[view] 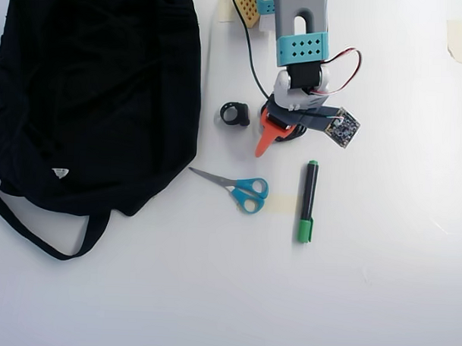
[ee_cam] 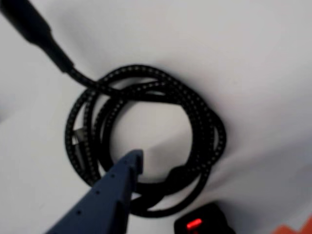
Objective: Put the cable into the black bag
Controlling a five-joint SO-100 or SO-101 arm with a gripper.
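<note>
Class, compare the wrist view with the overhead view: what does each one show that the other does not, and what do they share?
Only the wrist view shows the cable clearly: a loose braided black coil on the white table, with a blue gripper finger reaching into its middle. Only the overhead view shows the black bag at the left, blue-handled scissors, a green marker and the arm. Both share the white table, a small black ring and the gripper, though the arm hides nearly all of the cable from above.
</note>
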